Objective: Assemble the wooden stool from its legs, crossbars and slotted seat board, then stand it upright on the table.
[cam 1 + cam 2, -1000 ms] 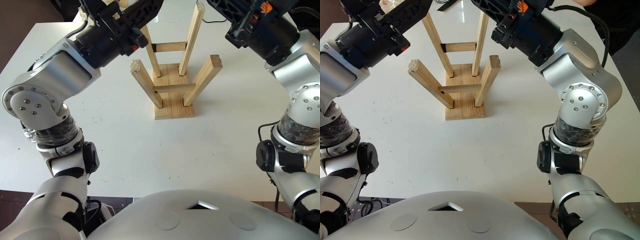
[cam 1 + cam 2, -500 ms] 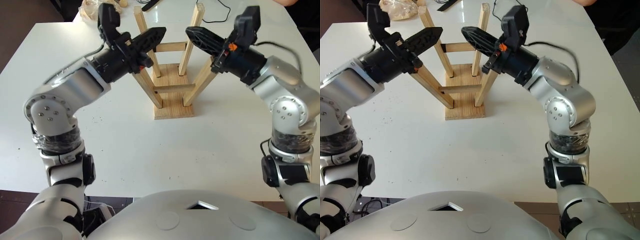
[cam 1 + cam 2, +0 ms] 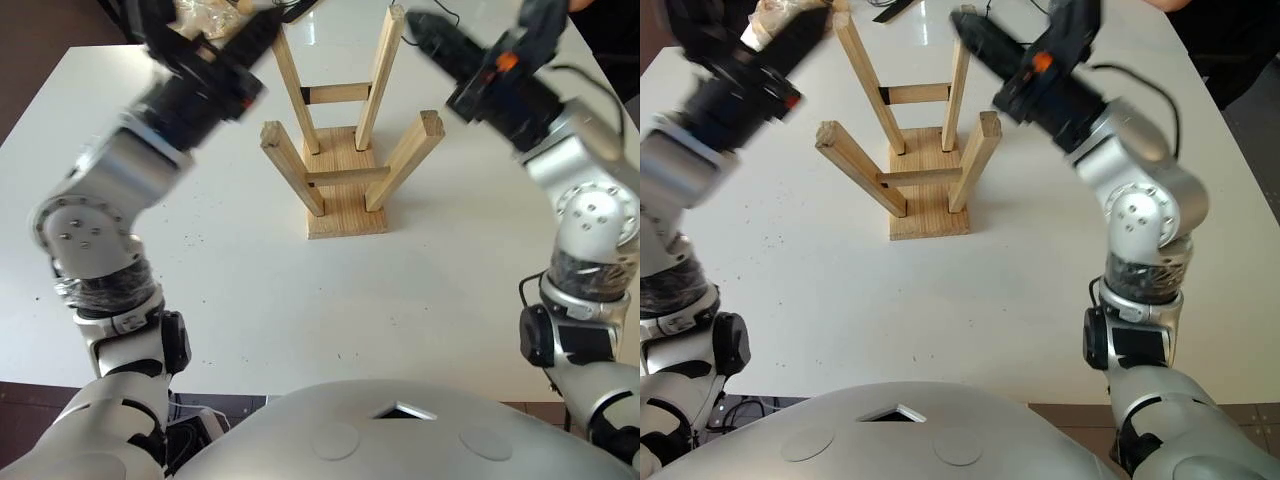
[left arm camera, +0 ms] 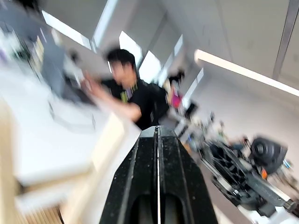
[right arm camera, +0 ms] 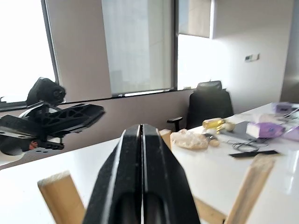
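The wooden stool [image 3: 345, 165] sits upside down near the middle of the white desk [image 3: 300, 300], a little toward the far side. Its slotted seat board [image 3: 347, 218] lies flat on the desk, and all four legs stick up and splay outward. One crossbar [image 3: 343, 94] joins the two far legs, and another crossbar [image 3: 345, 177] joins the two near legs lower down.

The left hand [image 3: 262, 28] is raised over the far left of the desk, pointing in toward the top of the far-left leg [image 3: 297, 95]. It is too blurred to tell whether it touches the wood. From its wrist camera the two fingers [image 4: 140, 186] are pressed together with nothing between them.

The right hand [image 3: 415, 20] is raised on the other side, its tip close to the top of the far-right leg [image 3: 375, 80]. I cannot tell whether they touch. Its fingers [image 5: 124, 186] are also pressed together on nothing.

A crumpled clear bag [image 3: 780, 12] lies at the far edge of the desk behind the left hand.
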`<state>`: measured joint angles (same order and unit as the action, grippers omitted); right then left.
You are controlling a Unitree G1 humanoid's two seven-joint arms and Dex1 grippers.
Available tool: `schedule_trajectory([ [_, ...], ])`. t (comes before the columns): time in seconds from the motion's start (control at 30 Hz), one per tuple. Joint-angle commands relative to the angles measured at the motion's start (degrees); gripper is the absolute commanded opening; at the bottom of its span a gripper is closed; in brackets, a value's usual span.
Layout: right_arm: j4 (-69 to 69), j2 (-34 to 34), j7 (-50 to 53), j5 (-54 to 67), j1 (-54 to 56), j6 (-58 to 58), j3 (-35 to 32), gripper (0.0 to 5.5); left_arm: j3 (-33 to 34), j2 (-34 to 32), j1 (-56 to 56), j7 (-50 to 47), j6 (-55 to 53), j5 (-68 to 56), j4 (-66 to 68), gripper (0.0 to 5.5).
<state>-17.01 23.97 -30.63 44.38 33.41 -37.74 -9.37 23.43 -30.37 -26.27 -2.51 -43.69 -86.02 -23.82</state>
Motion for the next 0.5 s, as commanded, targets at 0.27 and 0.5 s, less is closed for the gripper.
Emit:
schedule_trajectory([
  [0.27,18.6,0.24,-5.71,-22.04,-10.72,19.22,12.98,0.0,-8.63,-5.25,23.26,19.84,7.57,33.11,14.26,0.02],
  [0.5,20.81,5.13,-10.39,-24.09,-15.4,23.72,15.17,0.0,-9.77,-8.74,32.85,31.81,7.99,40.93,14.22,0.02],
])
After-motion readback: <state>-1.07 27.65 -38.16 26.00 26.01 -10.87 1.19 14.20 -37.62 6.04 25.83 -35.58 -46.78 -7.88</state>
